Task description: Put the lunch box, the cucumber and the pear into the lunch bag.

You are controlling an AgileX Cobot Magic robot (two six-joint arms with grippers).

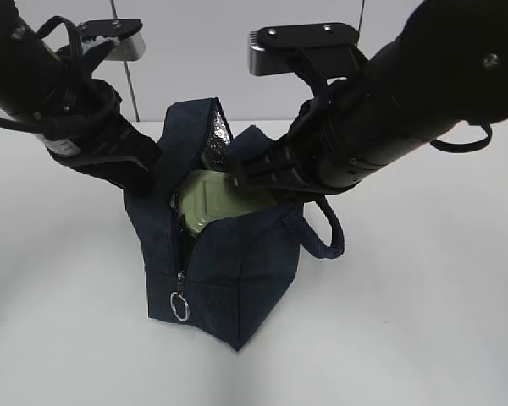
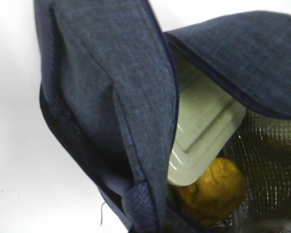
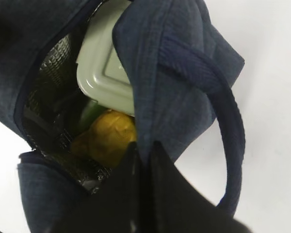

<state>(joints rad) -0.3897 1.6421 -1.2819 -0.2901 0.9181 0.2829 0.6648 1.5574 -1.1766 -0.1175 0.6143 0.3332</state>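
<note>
Both grippers, left gripper (image 1: 157, 161) and right gripper (image 3: 144, 154), are pinching the lunch bag (image 1: 237, 279) rims, so releasing unevenly risks tipping the bag and spilling the lunch box (image 1: 212, 199).

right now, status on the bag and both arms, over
Both grippers shut on lunch bag rim: right gripper, left gripper. Lunch box, pear, cucumber inside. Nothing in the way.

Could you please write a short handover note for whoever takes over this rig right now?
Right tool: shut on the lunch bag fabric by the opening.
Left tool: shut on the fabric at the bag's other side.
Lunch box, pear and a green sliver of cucumber are inside the bag.
Done: all three items are in.
Left: release the bag; the zipper is open.
</note>
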